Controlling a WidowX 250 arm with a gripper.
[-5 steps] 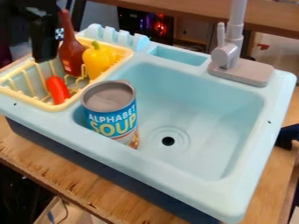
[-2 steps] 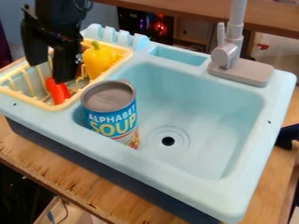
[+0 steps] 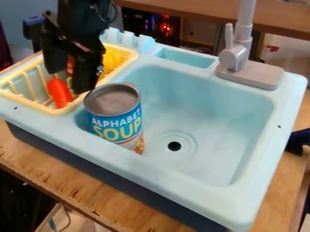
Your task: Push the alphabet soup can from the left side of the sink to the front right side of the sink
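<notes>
Wide open, the pincer (image 3: 67, 81) is seen hanging over the rack (image 3: 24, 98)! Just below it, the red toy (image 3: 59, 93) is cradled in the rack; behind, the bottle (image 3: 70, 65) and yellow pepper (image 3: 112, 59) are partly hidden. Beside its nearer finger, the can (image 3: 118, 118) is stood upright in the sink (image 3: 181, 181).

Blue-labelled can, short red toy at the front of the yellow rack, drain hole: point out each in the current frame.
Blue-labelled can (image 3: 114, 118): camera view, label side.
Short red toy (image 3: 59, 93): camera view, middle of its body.
Drain hole (image 3: 174, 146): camera view, dark center.
</notes>
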